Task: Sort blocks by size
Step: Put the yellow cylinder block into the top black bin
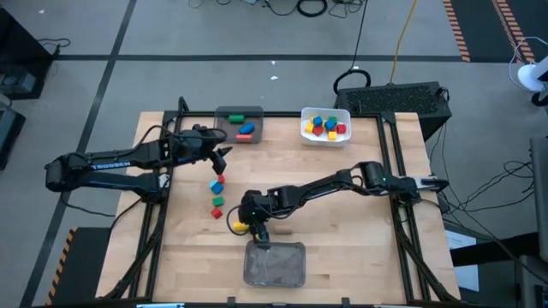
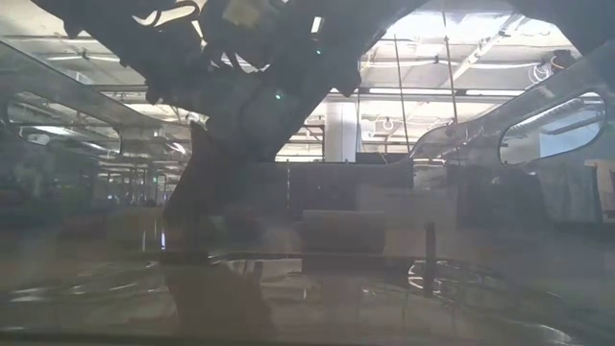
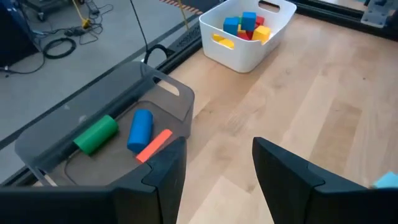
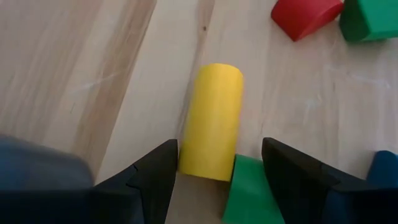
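Right gripper (image 4: 214, 180): low over the table's near middle, just beyond the grey bin at the near edge; fingers spread wide, gripping nothing, a yellow cylinder (image 4: 211, 121) lying flat and a green block (image 4: 249, 190) between them.
Left gripper (image 3: 214, 177): raised over the far left of the table, fingers apart and empty.
Blocks: loose red, blue and green pieces (image 1: 217, 196) in a short line mid-table; red half-round (image 4: 305, 15) near the yellow cylinder.
Grey far bin (image 3: 50, 134): green cylinder (image 3: 96, 134), blue cylinder (image 3: 140, 129), orange-red bar (image 3: 153, 145).
White bin (image 1: 306, 117): small blue, yellow, red pieces.
Near grey bin (image 1: 274, 263): contents cannot be told.
Surface: pale wood planks (image 1: 360, 231), dark frame rails.
Room: grey floor with cables, black box behind the table.
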You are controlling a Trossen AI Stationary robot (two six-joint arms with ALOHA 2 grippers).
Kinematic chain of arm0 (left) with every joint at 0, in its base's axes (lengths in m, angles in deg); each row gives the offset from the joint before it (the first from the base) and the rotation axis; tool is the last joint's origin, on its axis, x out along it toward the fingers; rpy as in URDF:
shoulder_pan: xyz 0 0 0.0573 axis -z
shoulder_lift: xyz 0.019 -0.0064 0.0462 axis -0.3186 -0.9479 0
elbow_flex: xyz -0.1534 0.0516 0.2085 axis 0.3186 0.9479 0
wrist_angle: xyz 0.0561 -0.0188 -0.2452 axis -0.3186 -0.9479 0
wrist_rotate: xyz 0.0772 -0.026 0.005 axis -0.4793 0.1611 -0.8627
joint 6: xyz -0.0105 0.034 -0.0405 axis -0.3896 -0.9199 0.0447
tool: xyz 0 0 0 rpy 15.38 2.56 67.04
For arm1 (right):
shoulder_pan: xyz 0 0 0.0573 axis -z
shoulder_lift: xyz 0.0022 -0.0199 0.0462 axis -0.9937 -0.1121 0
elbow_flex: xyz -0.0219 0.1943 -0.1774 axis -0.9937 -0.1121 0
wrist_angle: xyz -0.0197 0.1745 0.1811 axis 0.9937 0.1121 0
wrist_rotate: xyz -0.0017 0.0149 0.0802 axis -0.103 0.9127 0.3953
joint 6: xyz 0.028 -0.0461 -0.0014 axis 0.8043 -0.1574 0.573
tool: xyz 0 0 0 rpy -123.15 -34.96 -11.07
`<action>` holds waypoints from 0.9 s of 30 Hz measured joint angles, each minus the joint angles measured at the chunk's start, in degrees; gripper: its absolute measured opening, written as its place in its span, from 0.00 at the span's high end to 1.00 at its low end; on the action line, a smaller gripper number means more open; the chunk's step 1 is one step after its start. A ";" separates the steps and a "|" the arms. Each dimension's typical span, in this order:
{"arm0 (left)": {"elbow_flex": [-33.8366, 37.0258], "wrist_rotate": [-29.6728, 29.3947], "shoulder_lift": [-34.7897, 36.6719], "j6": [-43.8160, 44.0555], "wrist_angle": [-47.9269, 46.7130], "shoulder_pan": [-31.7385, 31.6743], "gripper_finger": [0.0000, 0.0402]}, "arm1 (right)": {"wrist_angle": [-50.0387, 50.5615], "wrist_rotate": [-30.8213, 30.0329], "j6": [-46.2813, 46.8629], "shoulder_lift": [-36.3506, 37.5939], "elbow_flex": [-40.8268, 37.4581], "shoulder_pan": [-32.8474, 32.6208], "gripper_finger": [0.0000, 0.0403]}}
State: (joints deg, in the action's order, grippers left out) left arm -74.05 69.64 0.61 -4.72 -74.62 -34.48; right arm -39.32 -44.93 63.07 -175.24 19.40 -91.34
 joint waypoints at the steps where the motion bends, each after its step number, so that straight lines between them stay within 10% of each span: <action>1: 0.00 0.00 0.00 0.00 0.15 0.00 0.54 | 0.02 -0.02 0.04 -0.02 0.00 0.09 0.45; 16: -0.02 -0.02 0.00 -2.00 5.09 -0.09 0.54 | -1.22 -0.38 1.05 -1.73 0.02 0.38 0.46; 27: -0.02 -0.02 0.00 -3.21 6.80 -0.11 0.54 | 0.43 -0.75 2.52 -1.79 -0.04 2.25 0.70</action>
State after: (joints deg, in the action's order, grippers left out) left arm -74.07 69.62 0.61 -7.93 -67.81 -34.59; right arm -38.90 -45.67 65.59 -177.03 19.36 -89.08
